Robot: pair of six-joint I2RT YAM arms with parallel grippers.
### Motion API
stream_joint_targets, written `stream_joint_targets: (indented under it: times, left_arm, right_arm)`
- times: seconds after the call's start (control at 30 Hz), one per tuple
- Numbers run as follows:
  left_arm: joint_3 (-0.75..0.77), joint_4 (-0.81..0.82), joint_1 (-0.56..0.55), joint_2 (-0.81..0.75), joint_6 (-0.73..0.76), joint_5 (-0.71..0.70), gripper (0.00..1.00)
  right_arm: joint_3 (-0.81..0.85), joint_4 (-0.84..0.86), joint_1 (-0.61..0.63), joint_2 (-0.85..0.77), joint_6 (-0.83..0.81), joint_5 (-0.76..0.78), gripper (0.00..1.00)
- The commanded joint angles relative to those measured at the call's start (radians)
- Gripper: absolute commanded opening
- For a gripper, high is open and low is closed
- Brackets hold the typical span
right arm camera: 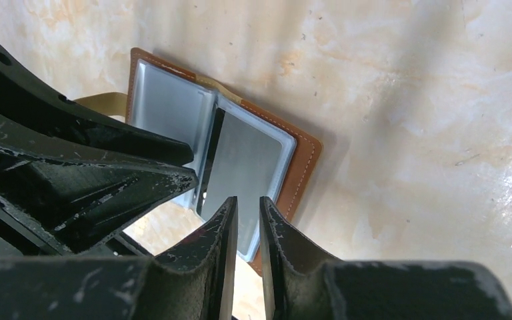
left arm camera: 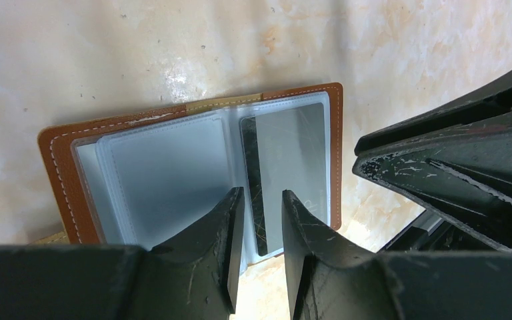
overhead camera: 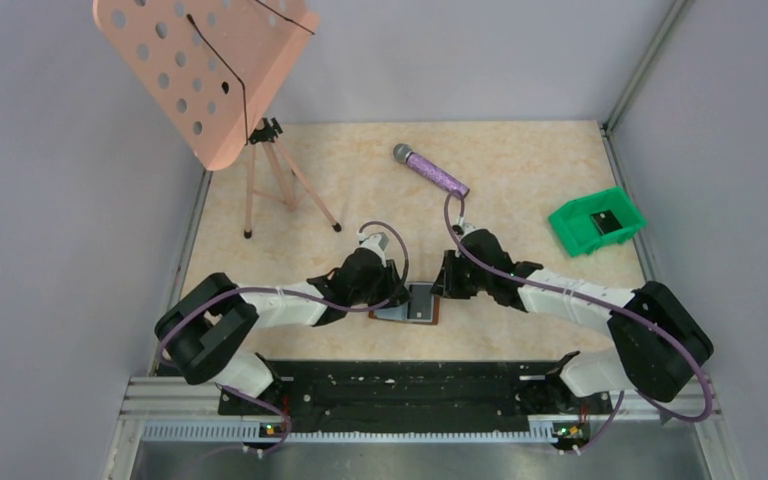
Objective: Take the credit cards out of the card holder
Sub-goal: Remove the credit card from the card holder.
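Note:
The brown leather card holder (overhead camera: 421, 303) lies open and flat on the table between my two grippers. In the left wrist view its brown edge (left arm camera: 60, 175) frames two grey-blue sleeves. A grey card with a dark stripe (left arm camera: 287, 157) sits in the right sleeve. My left gripper (left arm camera: 263, 195) hovers over that card's stripe, narrowly open and empty. In the right wrist view the card (right arm camera: 247, 160) and the holder (right arm camera: 305, 167) lie under my right gripper (right arm camera: 248, 200), which is narrowly open and holds nothing. The two grippers nearly touch.
A purple microphone (overhead camera: 430, 172) lies at the back centre. A green bin (overhead camera: 596, 222) with a dark object inside stands at the right. A pink perforated music stand (overhead camera: 205, 70) on a tripod (overhead camera: 272, 180) stands at the back left.

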Motion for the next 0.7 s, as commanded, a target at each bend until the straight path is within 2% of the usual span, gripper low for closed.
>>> stream_joint_targets:
  times: [0.0,0.43,0.67]
  left_arm:
    - [0.009,-0.015,0.002,-0.047,0.026,-0.02,0.33]
    - [-0.003,-0.019,0.002,-0.023,0.05,-0.027,0.32]
    - [-0.014,-0.002,0.002,-0.022,0.057,-0.014,0.33]
  right_arm:
    - [0.051,0.035,-0.01,-0.003,0.011,-0.01,0.18]
    - [-0.014,0.163,-0.01,0.088,0.068,-0.055,0.18]
    - [-0.047,0.175,-0.01,0.118,0.063,-0.029,0.18]
